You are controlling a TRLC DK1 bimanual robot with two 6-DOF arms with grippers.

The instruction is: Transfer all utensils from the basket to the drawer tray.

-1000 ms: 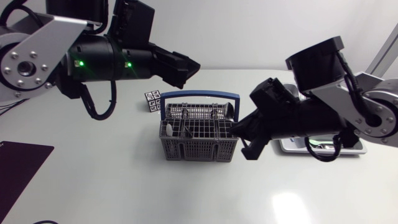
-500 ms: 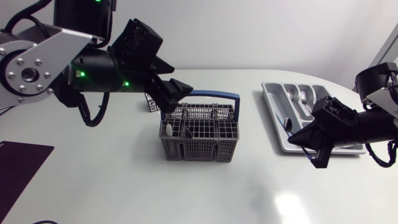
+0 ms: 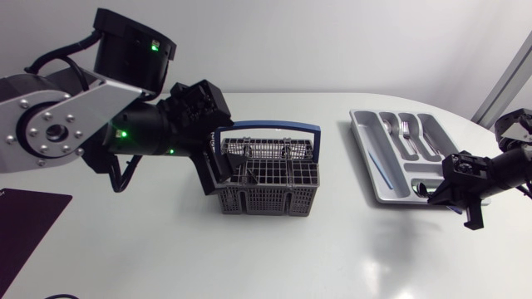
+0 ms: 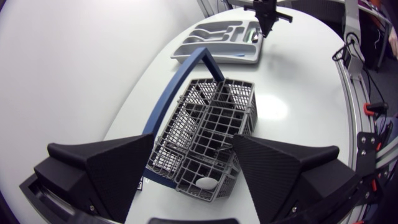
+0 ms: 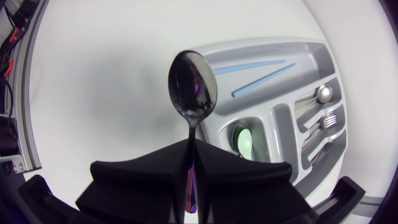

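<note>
The grey mesh basket [image 3: 274, 187] with its raised blue handle [image 3: 268, 126] stands mid-table. My left gripper [image 3: 218, 166] hangs open over the basket's left end. In the left wrist view its fingers [image 4: 118, 165] straddle the near compartment, where a white-ended utensil [image 4: 206, 183] lies. The grey drawer tray [image 3: 376, 158] sits at the right and holds forks [image 3: 405, 129] and blue sticks [image 5: 249, 65]. My right gripper [image 3: 442, 189] is at the tray's front edge, shut on a shiny spoon [image 5: 193, 87] whose bowl sticks out ahead of the fingers.
A dark mat [image 3: 25, 224] lies at the table's left edge. A green item [image 5: 242, 140] rests in one tray compartment. Bare white tabletop runs in front of the basket and between basket and tray.
My right arm has drawn back from the basket to the tray's front edge, still shut on the spoon. My left arm has swung down onto the basket's left end.
</note>
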